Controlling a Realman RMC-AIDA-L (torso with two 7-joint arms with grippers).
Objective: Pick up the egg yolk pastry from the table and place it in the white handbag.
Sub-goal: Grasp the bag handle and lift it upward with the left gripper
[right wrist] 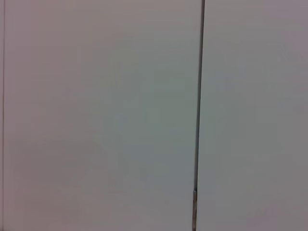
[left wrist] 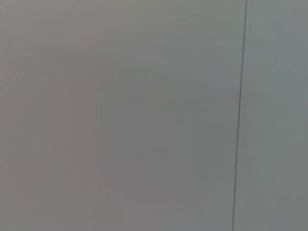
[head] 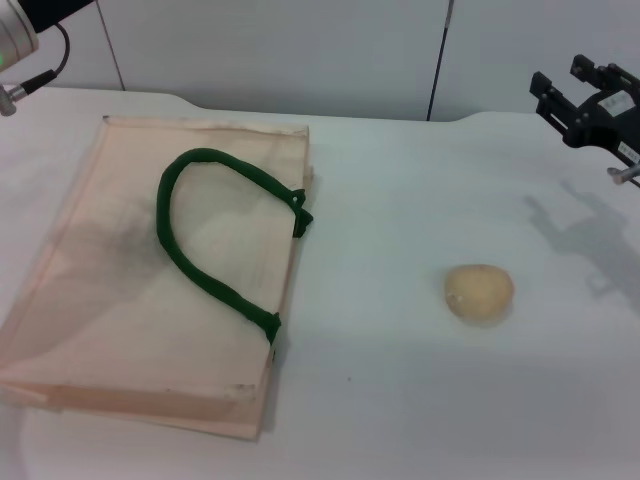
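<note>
- The egg yolk pastry [head: 479, 292] is seen sitting alone on the white counter [head: 400, 400], in the right half, well apart from every edge visible. Nothing is touching it.
- The white handbag [head: 120, 320] is laid flat on the left half of the counter, its far corner near the far edge. One green handle [head: 205, 240] is flopped over the top face, looped toward the left.
- The bag mouth appears to face right, toward the pastry; that layout is judged to suit a short sideways transfer. The mouth is seen lying closed flat, so it will probably have to be lifted or spread before insertion.
- The right claw [head: 590, 105] is held high near the far right corner, well apart from the pastry. Nothing is gripped. It is part open; its dark fingers are shown spread apart.
- The left arm [head: 15, 40] is parked past the far left corner; only a sliver of its body is visible, its claw is not seen.
- Both wrist views show only blank wall panels with a seam, consistent with both arms raised and pointing away from the counter.
- Judgement: task not yet started, pick not begun. The right arm is nearer the pastry, so it is the likely picker.
- Risk: the pastry looks soft and rounded; crushing or rolling under a hard pinch is possible.
</note>
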